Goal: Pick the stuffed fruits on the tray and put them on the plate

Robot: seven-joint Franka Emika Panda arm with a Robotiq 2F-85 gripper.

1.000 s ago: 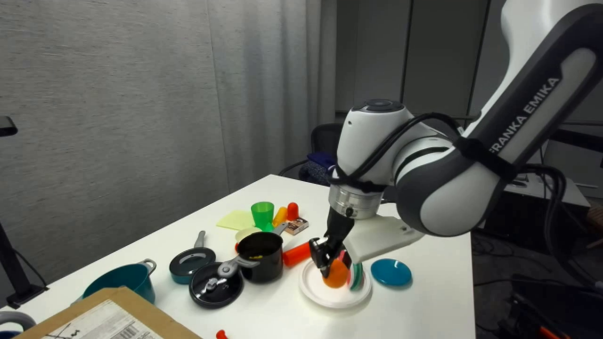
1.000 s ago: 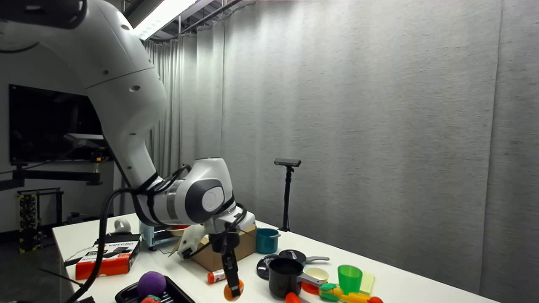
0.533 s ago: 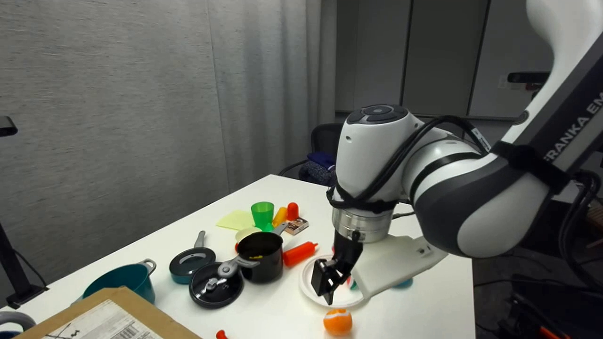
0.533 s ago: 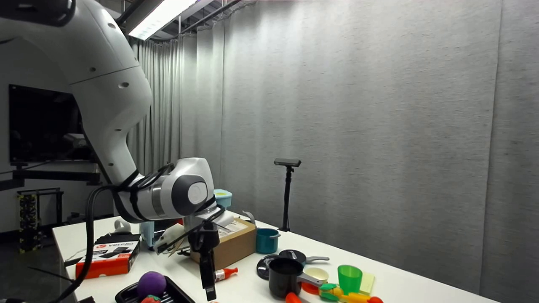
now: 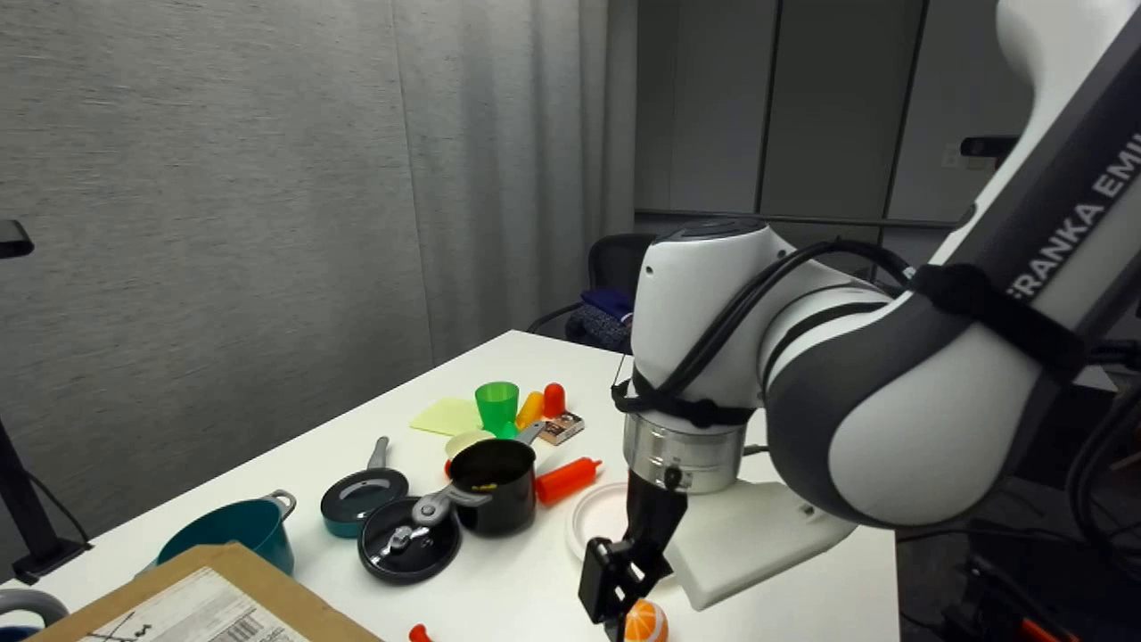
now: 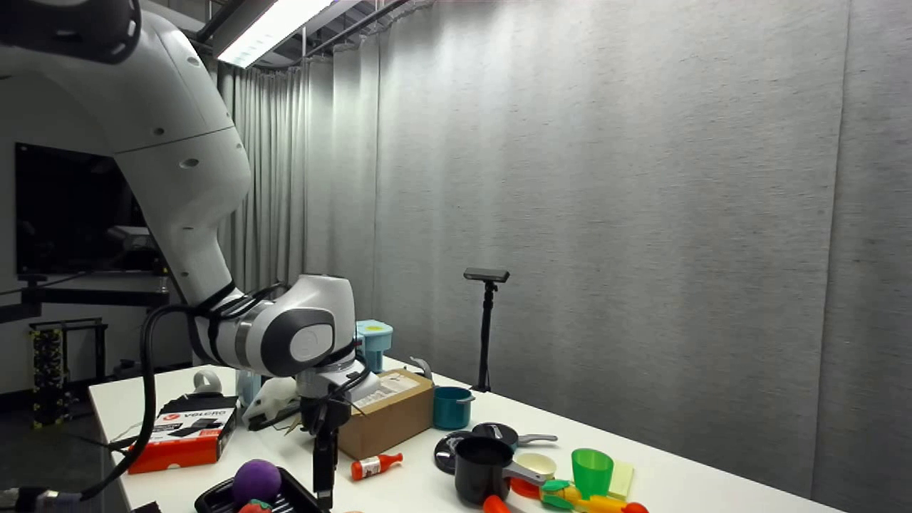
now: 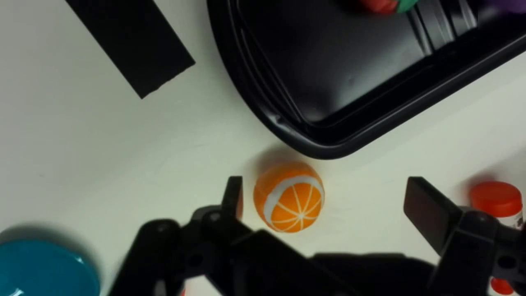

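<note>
An orange stuffed fruit with a citrus-slice pattern rests on the white table, just off the black tray's corner. My gripper stands open above it. The orange shows between the fingers, closer to the left finger in the wrist view. It is not gripped. On the tray sit a purple fruit and a red one with green, cut by the frame edge. The white plate lies behind my gripper in an exterior view, mostly covered by the arm, so what it bears is hidden.
A blue dish and a red bottle flank the gripper in the wrist view. A black pot, a lid and a green cup stand beyond the plate. A cardboard box also occupies the table.
A second ago the orange was between the fingers over the plate. The gripper has since opened, the orange has landed on the table beside the plate, and my gripper has moved sideways over it.
</note>
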